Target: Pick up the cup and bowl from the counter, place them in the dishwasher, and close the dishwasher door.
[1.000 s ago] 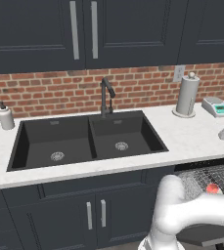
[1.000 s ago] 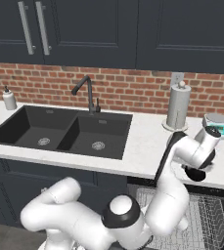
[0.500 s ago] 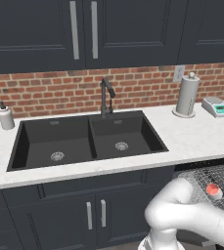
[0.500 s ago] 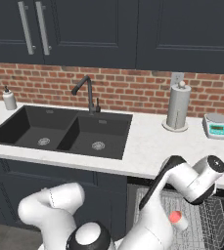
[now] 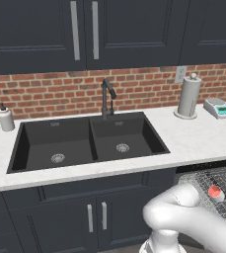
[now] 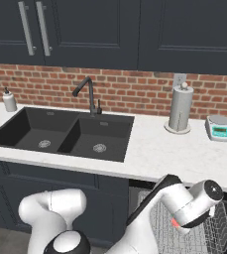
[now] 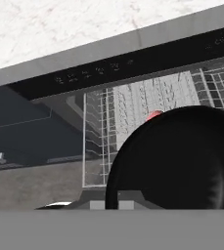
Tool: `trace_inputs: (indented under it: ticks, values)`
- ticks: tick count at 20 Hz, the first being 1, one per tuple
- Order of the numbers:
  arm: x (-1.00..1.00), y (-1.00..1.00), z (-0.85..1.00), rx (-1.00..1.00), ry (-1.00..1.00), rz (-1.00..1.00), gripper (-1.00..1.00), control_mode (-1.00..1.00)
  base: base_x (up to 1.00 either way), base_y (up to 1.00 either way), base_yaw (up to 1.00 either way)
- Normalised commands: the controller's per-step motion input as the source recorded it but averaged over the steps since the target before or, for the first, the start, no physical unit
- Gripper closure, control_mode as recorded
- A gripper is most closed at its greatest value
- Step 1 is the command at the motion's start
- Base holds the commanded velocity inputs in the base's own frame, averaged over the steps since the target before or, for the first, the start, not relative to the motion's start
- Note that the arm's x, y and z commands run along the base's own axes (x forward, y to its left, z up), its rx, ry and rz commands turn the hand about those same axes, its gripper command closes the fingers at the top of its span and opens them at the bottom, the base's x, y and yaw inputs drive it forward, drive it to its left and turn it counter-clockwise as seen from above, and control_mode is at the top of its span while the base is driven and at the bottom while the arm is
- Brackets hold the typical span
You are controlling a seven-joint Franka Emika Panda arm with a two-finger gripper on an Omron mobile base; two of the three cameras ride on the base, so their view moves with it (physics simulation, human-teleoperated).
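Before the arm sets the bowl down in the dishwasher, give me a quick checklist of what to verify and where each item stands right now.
1. Bowl held by the end effector: ok, the hand view shows the black bowl right at the hand, above the rack.
2. Cup already in the rack: ok, the red cup sits on the wire rack.
3. Dishwasher open, rack reachable: ok, the rack shows below the counter edge.
4. Free rack spot beside the cup: cannot tell, the bowl hides much of the rack.
5. Dishwasher door position below the arm: cannot tell.
6. Counter free of the two task items: ok, neither is on it.
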Motion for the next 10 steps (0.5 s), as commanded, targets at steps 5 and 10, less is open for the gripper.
trace_inputs:
  ticks: [5, 10]
  values:
    - [0.26, -0.01, -0.27, 0.07, 0.0, 0.0, 1.0, -1.0, 0.0, 0.0, 0.0]
    - [0.3, -0.13, -0.43, 0.15, 0.0, 0.0, 1.0, -1.0, 0.0, 0.0, 0.0]
